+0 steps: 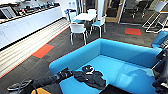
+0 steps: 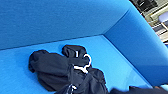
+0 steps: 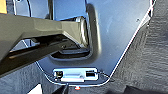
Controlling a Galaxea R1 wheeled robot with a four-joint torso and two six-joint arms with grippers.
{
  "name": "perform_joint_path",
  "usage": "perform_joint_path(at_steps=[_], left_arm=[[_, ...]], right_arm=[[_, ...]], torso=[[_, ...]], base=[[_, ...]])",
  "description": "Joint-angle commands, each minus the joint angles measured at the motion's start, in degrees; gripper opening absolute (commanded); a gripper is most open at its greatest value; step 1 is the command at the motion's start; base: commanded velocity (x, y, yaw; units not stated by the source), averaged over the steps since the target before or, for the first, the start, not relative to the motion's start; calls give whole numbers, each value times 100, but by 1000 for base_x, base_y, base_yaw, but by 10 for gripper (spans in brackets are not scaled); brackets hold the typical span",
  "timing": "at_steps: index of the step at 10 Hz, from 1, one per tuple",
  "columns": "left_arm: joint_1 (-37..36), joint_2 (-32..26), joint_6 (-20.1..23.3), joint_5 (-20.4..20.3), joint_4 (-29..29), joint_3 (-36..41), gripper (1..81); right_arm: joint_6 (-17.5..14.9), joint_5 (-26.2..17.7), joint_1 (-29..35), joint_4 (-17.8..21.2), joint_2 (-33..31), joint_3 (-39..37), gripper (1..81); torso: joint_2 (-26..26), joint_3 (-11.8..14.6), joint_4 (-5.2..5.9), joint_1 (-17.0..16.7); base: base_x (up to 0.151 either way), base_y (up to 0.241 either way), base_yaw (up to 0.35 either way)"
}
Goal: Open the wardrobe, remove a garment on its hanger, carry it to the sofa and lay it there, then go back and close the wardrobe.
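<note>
Grey carpet with orange patches [image 1: 43, 50] runs past a long white counter [image 1: 30, 23] on the left of the room, and white-and-blue chairs [image 1: 78, 29] stand round a small white table [image 1: 84, 16] farther back. Nearer, the left arm reaches in over the front left corner of the sofa [image 1: 130, 53], its left gripper [image 1: 65, 73] just at the edge of the garment [image 1: 91, 78]; whether its pincer is released or clenched cannot be told. The black garment lies crumpled on the blue seat near the front edge, close to the left armrest. In the left wrist view the garment [image 2: 53, 70] rests in a heap on the seat of the sofa [image 2: 62, 22], well short of the back corner, and the white hanger [image 2: 83, 65] lies on top of the fabric, its hook curled upward. In the head view the hanger [image 1: 90, 70] shows as a pale curve at the garment's rear edge. The right wrist view shows robot parts above dark carpet [image 3: 150, 57].
</note>
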Motion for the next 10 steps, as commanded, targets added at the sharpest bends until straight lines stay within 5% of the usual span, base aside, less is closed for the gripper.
perform_joint_path(at_steps=[1,5,7,8,9,10], left_arm=[[606,-687,58,-50,1553,510,811],[2549,-1065,58,-68,3638,985,811],[3377,-1146,50,-86,3939,958,811],[3719,-1110,58,-86,3992,888,811],[4019,-1023,58,-94,4027,792,811],[4292,-901,58,-94,4070,644,811]], right_arm=[[-2,-402,12,-19,61,49,811],[-2,-402,29,7,35,14,811],[-2,-359,29,-11,35,23,811],[-2,-359,30,-20,26,14,811],[-2,-358,38,-2,9,14,811],[-2,-358,47,-2,-9,14,811]], torso=[[0,0,0,0],[0,0,0,-2],[-2,582,0,-2],[-2,639,0,-2],[-2,223,0,-2],[-5,370,-127,-6]], base=[[0,0,0],[0,0,0],[0,0,0],[0,0,0],[0,0,0],[0,0,0]])
